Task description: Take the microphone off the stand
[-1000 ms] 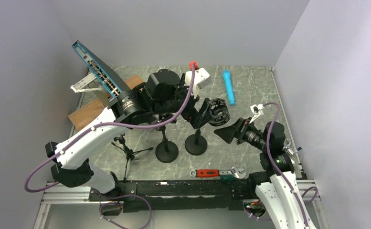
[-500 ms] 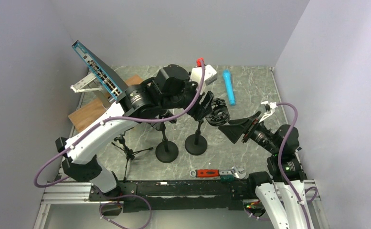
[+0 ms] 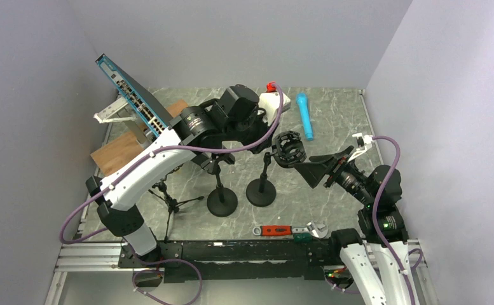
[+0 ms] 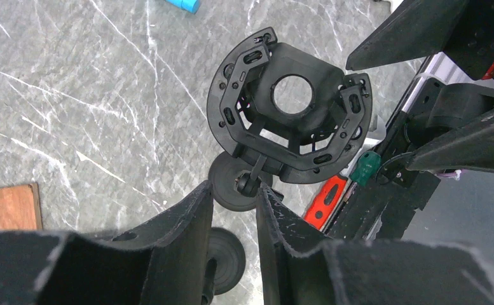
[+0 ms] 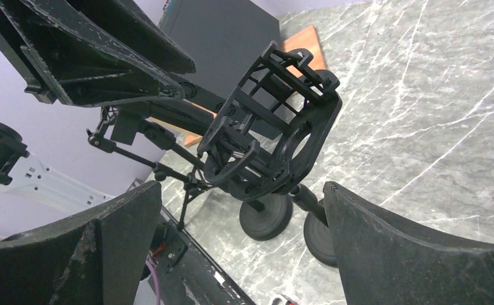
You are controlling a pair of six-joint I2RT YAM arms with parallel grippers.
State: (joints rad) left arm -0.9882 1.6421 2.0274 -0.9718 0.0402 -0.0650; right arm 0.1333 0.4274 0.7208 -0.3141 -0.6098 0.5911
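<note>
Robotics lab test cell, plain grey wall panels [image 3: 244, 38] around a marble-patterned table [image 3: 339, 121], aluminium frame rail [image 3: 85, 259] at its near edge, 2 cabled robot arms [image 3: 139, 176].

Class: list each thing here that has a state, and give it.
shock mount: empty, tilted.
microphone: lying flat, out of the mount.
left gripper: jaws narrowly apart at mount stem; grip unclear.
right gripper: jaws wide open, empty.
network switch: propped tilted.
</note>
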